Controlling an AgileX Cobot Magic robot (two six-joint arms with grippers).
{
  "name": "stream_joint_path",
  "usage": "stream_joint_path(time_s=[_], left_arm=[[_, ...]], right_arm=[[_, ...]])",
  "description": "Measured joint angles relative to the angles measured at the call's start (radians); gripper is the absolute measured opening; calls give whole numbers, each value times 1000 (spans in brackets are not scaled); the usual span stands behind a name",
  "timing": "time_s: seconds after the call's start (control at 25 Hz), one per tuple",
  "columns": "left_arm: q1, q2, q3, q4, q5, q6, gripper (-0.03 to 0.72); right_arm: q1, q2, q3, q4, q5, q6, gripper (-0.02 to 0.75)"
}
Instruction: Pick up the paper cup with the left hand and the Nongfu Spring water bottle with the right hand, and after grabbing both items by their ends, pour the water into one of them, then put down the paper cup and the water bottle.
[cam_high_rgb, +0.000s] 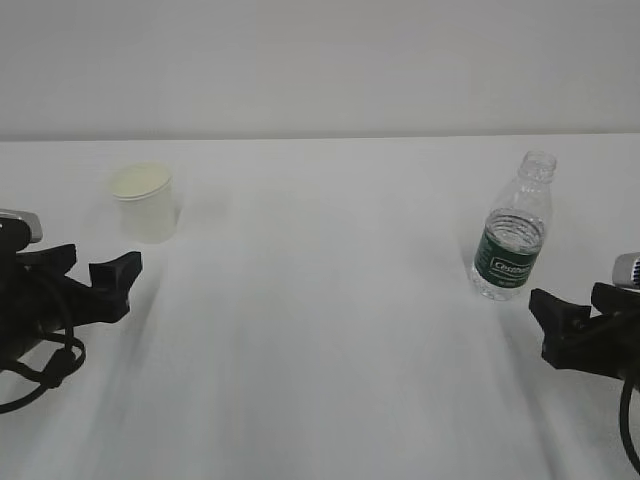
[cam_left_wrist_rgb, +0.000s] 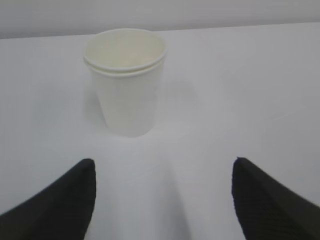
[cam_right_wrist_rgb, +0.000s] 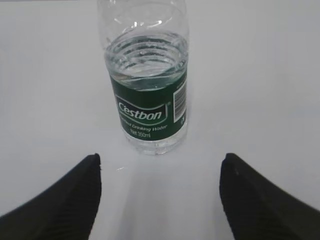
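Since both claws (cam_left_wrist_rgb: 162, 200) (cam_right_wrist_rgb: 160, 197) gape empty, I squeeze small white paper cup (cam_left_wrist_rgb: 126, 82) softly mid-wall; clear ribbed water bottle (cam_right_wrist_rgb: 149, 95), slippery, at green label.

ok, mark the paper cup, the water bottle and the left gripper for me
paper cup (cam_left_wrist_rgb: 127, 95), left wrist view, front wall below the rim.
water bottle (cam_right_wrist_rgb: 150, 112), right wrist view, green label.
left gripper (cam_left_wrist_rgb: 162, 197), left wrist view, midway between the two open fingertips.
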Motion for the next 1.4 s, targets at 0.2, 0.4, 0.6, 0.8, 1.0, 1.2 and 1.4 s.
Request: stream_joint_path(time_s=[0.2,0.4,0.6,0.8,1.0,1.2,1.4], left_arm=[[0,2,-32,-11,0,0,616],[0,4,-66,-15,16,8,613],[0,5,-73,-19,32,17,610],[0,5,-74,-26,34,19,610],[0,5,-74,-41,34,37,610],[5,5,-74,-44,34,42,610],[25,46,-74,-44,34,43,608]], right_arm=[[0,0,-28,0,0,0,560],[0,0,-46,0,0,0,586],[0,0,-59,-2,0,0,590],[0,3,-73,-14,0,3,590],[0,65,-96,-34,0,8,590],[0,111,-123,-53,0,40,590],[0,113,-147,-55,0,46,590]])
